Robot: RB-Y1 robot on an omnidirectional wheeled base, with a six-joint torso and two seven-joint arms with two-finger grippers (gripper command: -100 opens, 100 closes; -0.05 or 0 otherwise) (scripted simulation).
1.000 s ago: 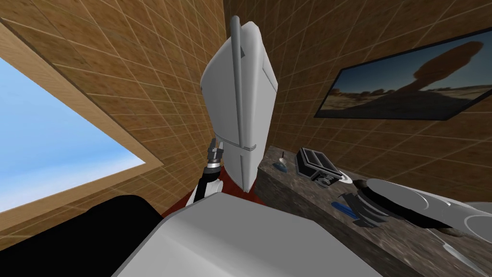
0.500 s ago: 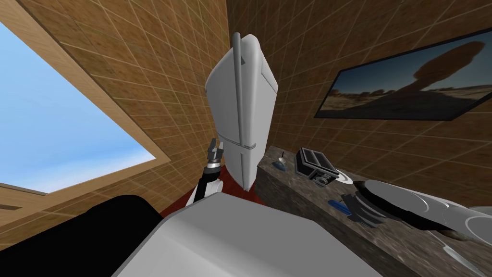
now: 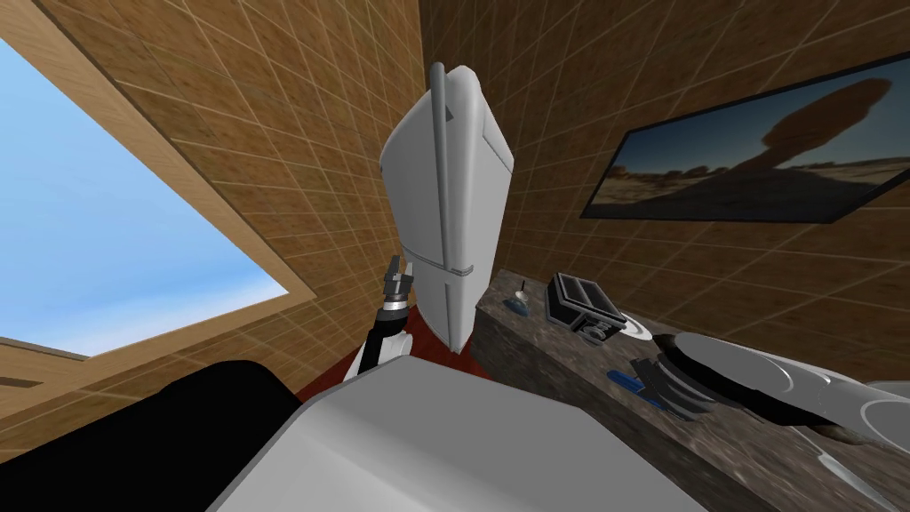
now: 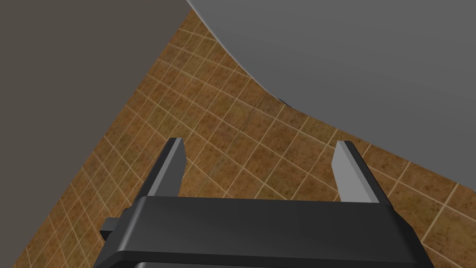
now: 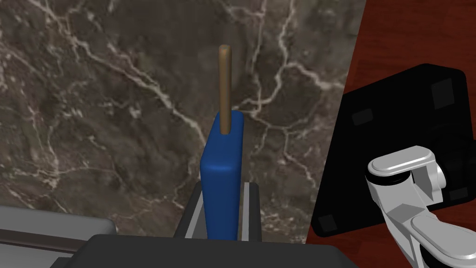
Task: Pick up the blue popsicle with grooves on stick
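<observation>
Dark marbled counter (image 5: pixel 93 116), on the right, lies under the blue popsicle (image 5: pixel 222 172), which my right gripper (image 5: pixel 224 185) pinches by its sides. It has barely shifted in the last second, so I judge the lift still ahead. My left gripper (image 4: pixel 260 149) hangs wide open on the left.

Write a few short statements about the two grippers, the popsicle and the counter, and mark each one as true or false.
1. The right gripper is shut on the blue popsicle. True.
2. The left gripper holds a cup. False: its fingers stand open with nothing between them.
3. The popsicle's stick points away from the right gripper's dark body. True.
4. The counter behind the popsicle is plain white. False: it is dark stone with pale veins.
5. The left gripper hangs over the counter. False: in the head view it is beside the white fridge, away from the counter.
</observation>
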